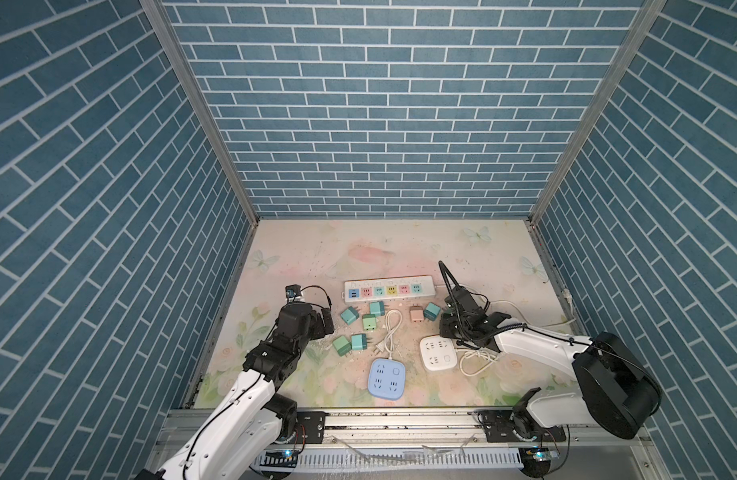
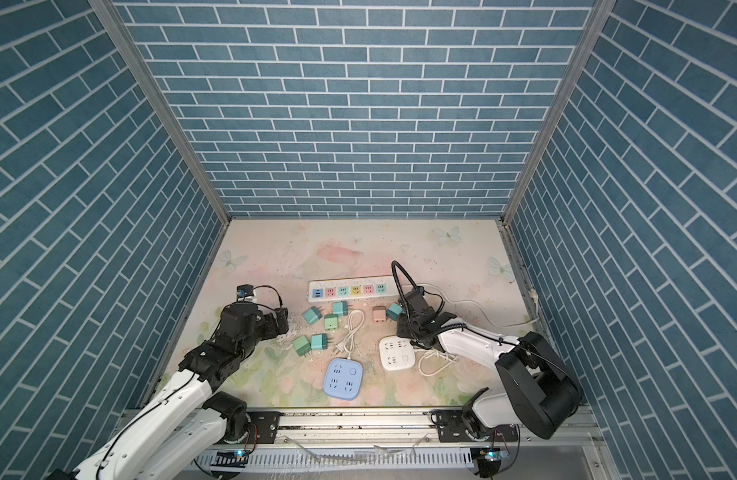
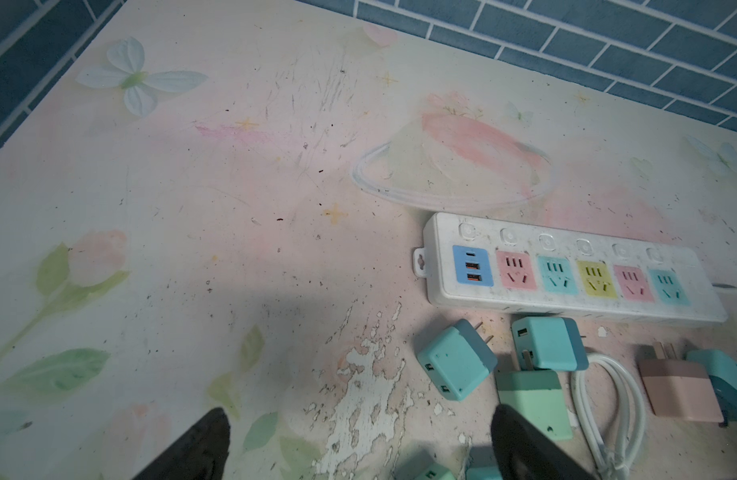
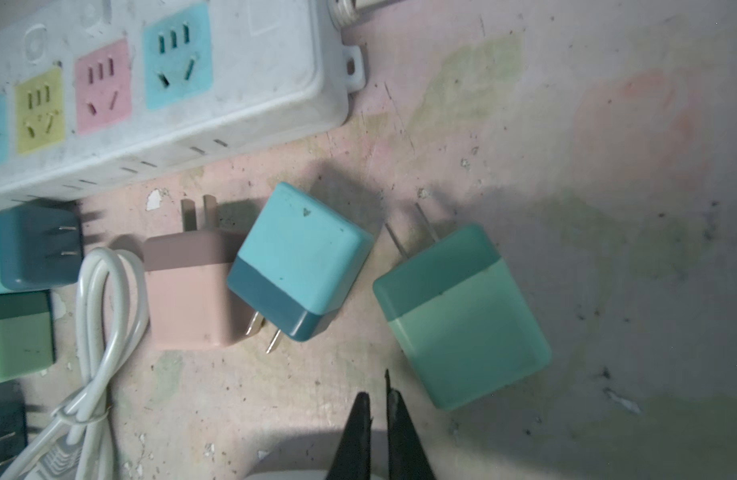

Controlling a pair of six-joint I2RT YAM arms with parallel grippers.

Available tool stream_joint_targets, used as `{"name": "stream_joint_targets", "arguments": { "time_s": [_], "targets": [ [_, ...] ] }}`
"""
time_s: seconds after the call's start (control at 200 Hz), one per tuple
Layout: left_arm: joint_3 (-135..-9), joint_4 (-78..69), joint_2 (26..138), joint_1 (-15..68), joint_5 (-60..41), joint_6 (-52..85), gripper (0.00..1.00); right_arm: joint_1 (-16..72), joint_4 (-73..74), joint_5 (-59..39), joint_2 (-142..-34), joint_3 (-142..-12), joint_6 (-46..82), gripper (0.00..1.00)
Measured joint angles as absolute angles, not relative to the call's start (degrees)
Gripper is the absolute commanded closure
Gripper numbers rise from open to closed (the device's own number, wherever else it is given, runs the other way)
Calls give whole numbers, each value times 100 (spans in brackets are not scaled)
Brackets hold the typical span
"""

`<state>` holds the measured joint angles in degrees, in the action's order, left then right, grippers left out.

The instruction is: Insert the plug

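Observation:
A white power strip (image 1: 389,287) (image 2: 350,289) (image 3: 566,270) (image 4: 150,91) with coloured sockets lies mid-table, nothing plugged in. Several plug adapters lie loose in front of it: teal ones (image 1: 349,316) (image 3: 456,359), a green one (image 1: 369,323), a pink one (image 1: 416,314) (image 4: 188,291), a blue one (image 4: 300,262). My right gripper (image 4: 377,395) (image 1: 443,328) is shut and empty, its tips just short of a teal-green plug (image 4: 462,316) lying flat. My left gripper (image 3: 360,436) (image 1: 327,322) hangs open and empty over bare table, beside the left plugs.
A coiled white cable (image 1: 389,332) (image 3: 608,395) with its own plug lies between the adapters. A blue square socket block (image 1: 386,379) and a white one (image 1: 438,352) with its cord sit nearer the front rail. Blue brick walls enclose three sides.

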<state>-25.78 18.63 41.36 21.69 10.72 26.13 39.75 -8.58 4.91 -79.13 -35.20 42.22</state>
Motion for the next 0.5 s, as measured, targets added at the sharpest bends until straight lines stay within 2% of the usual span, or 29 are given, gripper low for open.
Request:
{"name": "stream_joint_targets", "arguments": {
  "time_s": [0.5],
  "targets": [
    [-2567,1900,4049,2169,1074,2613,0,3387,-854,720,-7920,-3476,4222,90]
  ]
}}
